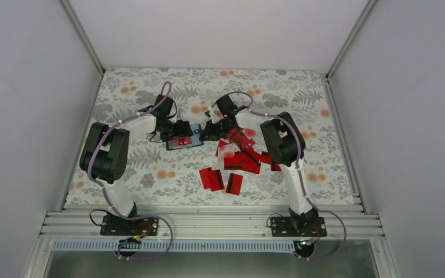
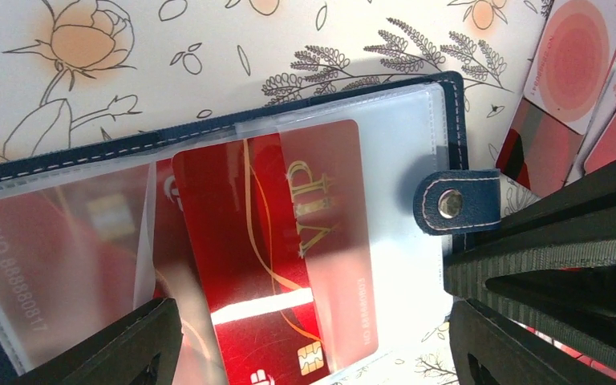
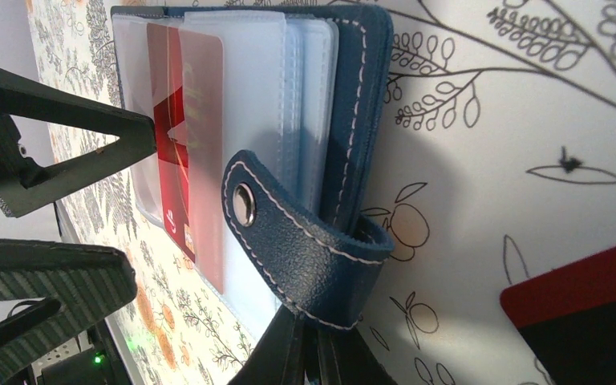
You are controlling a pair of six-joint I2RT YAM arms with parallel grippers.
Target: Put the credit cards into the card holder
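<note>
The navy card holder (image 1: pixel 195 129) lies open on the floral table, its clear sleeves up (image 2: pixel 128 144). A red card with gold VIP lettering (image 2: pixel 273 224) sits partly inside one sleeve; its chip end sticks out. My left gripper (image 2: pixel 313 321) is open, its fingers wide apart on either side of that card, not touching it. My right gripper (image 3: pixel 314 365) is shut on the holder's right edge by the snap strap (image 3: pixel 289 233). Several loose red credit cards (image 1: pixel 243 159) lie in a pile right of the holder.
Three more red cards (image 1: pixel 211 178) lie nearer the front edge. A red card with a dark stripe (image 3: pixel 585 313) lies close to the right gripper, and another one (image 2: pixel 537 148) lies just past the holder. White walls enclose the table.
</note>
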